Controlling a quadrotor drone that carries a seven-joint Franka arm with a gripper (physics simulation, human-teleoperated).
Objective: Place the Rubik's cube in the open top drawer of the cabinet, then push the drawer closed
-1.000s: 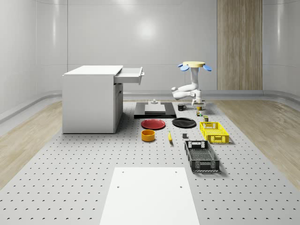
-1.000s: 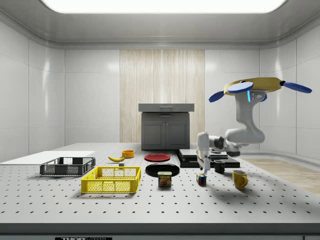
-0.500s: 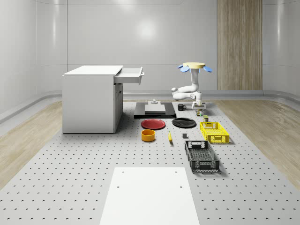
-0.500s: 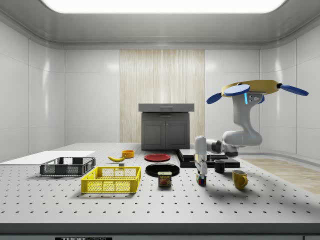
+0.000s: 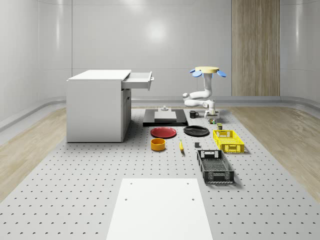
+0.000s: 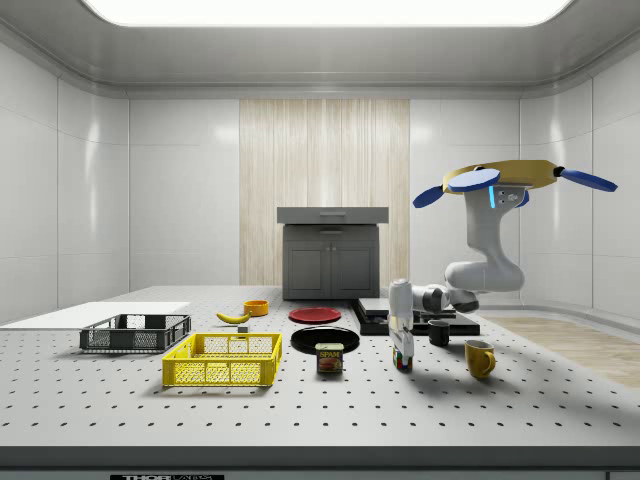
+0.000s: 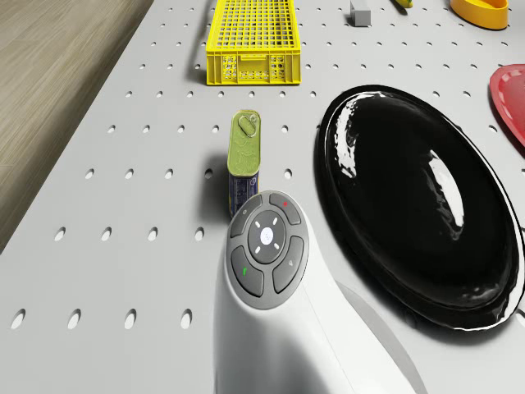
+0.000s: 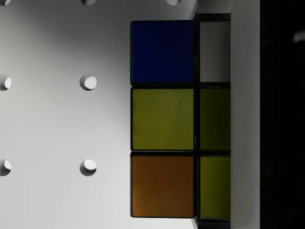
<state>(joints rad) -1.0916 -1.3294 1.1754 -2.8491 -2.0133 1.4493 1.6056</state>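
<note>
On the whole-scene view's left stands the one cabinet, its top drawer pulled open and facing right. Moving across: a black slab, then two plates, red and black, with one orange bowl and one banana nearer me. Two mugs here, a black one and a yellow one, and a single can.

Now the drone: it hovers over the table beside the black plate, arm bent down, and the gripper hangs right over the one cube. The cube sits flat on the table near the can, well apart from the drawer, its edges square to the rows of holes (a cube, so no long axis to speak of). Blue, yellow and orange tiles face up. Whether the gripper has closed on it, I can't tell.

Furthest right, two baskets: yellow and black.
</note>
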